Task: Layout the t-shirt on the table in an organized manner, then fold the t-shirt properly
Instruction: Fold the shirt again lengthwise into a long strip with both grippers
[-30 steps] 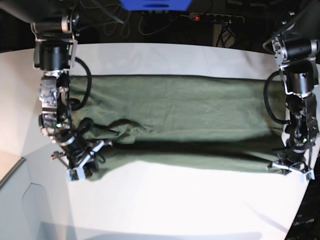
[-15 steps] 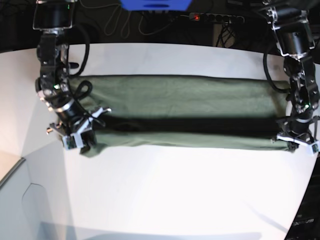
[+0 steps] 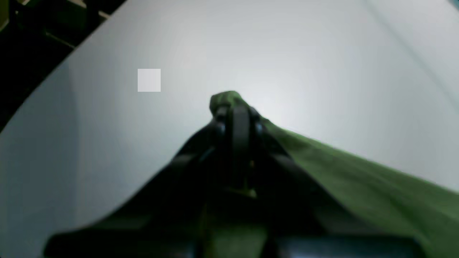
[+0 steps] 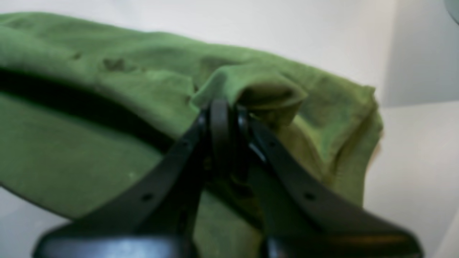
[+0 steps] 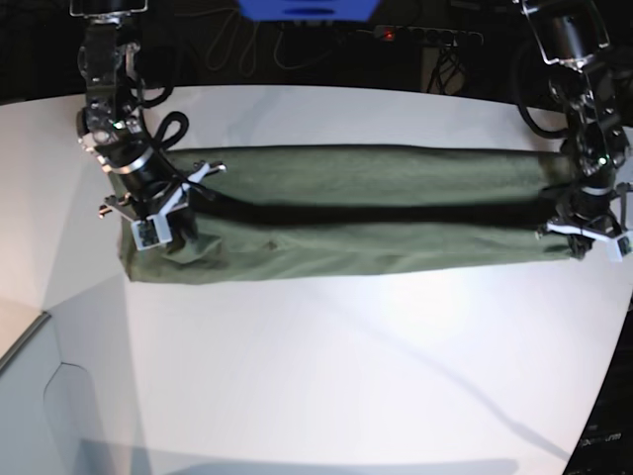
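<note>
Olive-green cotton t-shirt [image 5: 356, 213] lies stretched as a long, narrow band across the far half of the large white smooth table [image 5: 326, 366], folded lengthwise so a raised upper layer throws a dark shadow line along the middle. At the base view's left end, the right gripper [image 4: 222, 107] is clamped tight on a bunched fold of the cloth, its black fingers [image 4: 172, 168] pressed together. At the opposite end, the left gripper [image 3: 235, 114] is likewise pinched closed on a small tuft of green fabric, the shirt trailing away from it above the tabletop.
</note>
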`<action>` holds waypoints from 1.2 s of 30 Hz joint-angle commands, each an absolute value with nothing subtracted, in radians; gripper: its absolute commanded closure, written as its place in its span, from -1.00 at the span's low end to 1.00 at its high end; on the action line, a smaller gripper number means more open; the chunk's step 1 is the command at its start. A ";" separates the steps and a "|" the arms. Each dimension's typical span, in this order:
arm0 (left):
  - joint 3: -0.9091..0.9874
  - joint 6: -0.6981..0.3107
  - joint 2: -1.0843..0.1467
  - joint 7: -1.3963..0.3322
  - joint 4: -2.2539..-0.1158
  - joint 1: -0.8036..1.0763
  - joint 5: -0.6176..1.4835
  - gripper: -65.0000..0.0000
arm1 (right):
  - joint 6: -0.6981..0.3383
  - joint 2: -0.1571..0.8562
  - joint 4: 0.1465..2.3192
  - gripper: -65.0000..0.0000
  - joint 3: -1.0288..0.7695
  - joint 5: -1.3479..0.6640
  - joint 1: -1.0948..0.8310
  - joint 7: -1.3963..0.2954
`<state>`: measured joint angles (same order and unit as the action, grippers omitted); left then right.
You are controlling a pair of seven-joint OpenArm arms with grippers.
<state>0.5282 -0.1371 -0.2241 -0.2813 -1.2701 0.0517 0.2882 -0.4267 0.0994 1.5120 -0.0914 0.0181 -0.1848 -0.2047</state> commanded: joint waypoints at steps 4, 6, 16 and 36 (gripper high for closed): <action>0.532 -0.140 -0.237 -0.257 -1.279 0.056 0.292 1.00 | -0.430 0.107 1.534 1.00 -0.094 0.005 -0.206 -0.176; 0.532 -0.140 -0.236 -0.257 -1.268 0.062 0.292 1.00 | -0.430 0.107 1.534 1.00 -0.094 0.005 -0.220 -0.176; 0.532 -0.140 -0.237 -0.259 -1.267 0.096 0.292 1.00 | -0.432 0.107 1.524 1.00 -0.094 0.005 -0.243 -0.177; 0.593 -0.140 -0.237 -0.265 -1.274 0.110 0.292 0.00 | -0.433 0.033 1.814 -0.20 -0.240 0.002 -0.364 -0.183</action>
<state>0.5854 -0.1390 -0.2165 -0.2871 -1.2530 0.1143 0.2882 -0.4305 0.0269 1.7935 -0.2356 0.0154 -0.3683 -0.2119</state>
